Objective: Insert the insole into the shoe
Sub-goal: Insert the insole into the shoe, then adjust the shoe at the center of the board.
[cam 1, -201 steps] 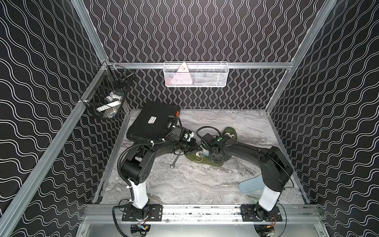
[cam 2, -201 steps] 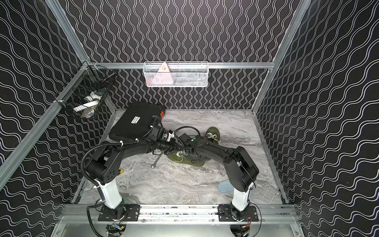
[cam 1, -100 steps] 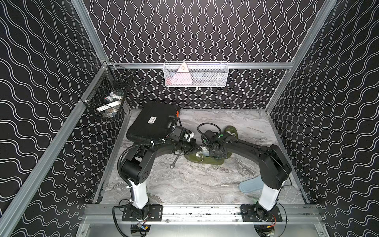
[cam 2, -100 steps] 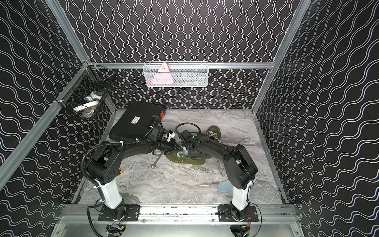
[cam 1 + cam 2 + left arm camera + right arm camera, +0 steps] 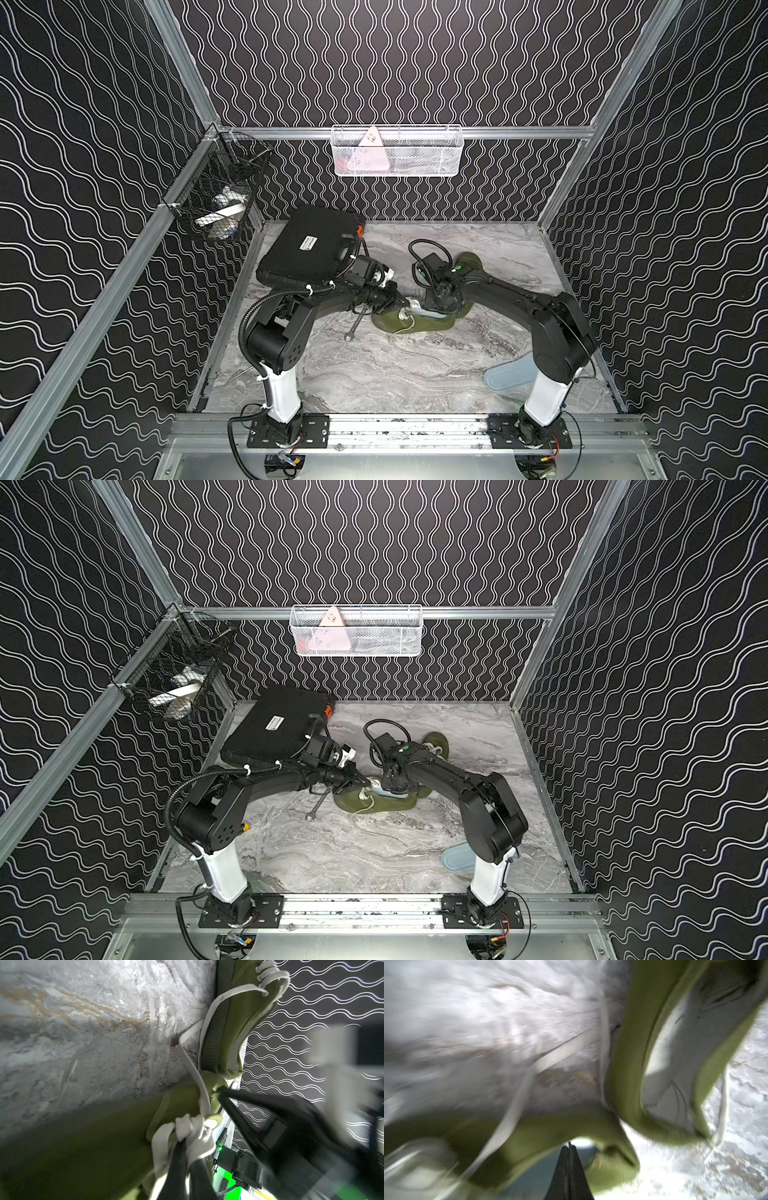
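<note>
**A:** What are the top views showing?

**B:** In both top views an olive shoe (image 5: pixel 415 326) (image 5: pixel 376 806) is lying on the marble worktop (image 5: pixel 395 374), between the two arms. The left tool (image 5: pixel 400 304) (image 5: pixel 365 783) is reaching in at its laced part. The right tool (image 5: pixel 432 307) (image 5: pixel 392 789) is pointing down at its mouth, where a pale piece is showing. A light blue insole (image 5: pixel 505 376) (image 5: pixel 455 856) is lying flat on the worktop, well apart from the shoe. It is sitting beside the right arm's base, which is partly hiding it.

**A:** Is anything else lying about?

**B:** A second olive shoe (image 5: pixel 467 262) (image 5: pixel 436 742) is sitting behind the right arm. A wrench (image 5: pixel 355 324) (image 5: pixel 318 802) is lying just beside the first shoe. A black case (image 5: pixel 307 245) (image 5: pixel 274 725) is resting at the back left.

**A:** And the left wrist view?

**B:** The left tool (image 5: pixel 188 1157) is showing its fingers drawn together, clamping the shoe (image 5: pixel 104 1147) at its white lace (image 5: pixel 195 1130).

**A:** The right wrist view?

**B:** That one is coming through blurred. The right tool (image 5: pixel 569 1159) is showing its fingers pressed together, with the tip at the olive edge of the shoe (image 5: pixel 550 1130). I cannot tell whether anything thin is sitting pinched between them.
</note>
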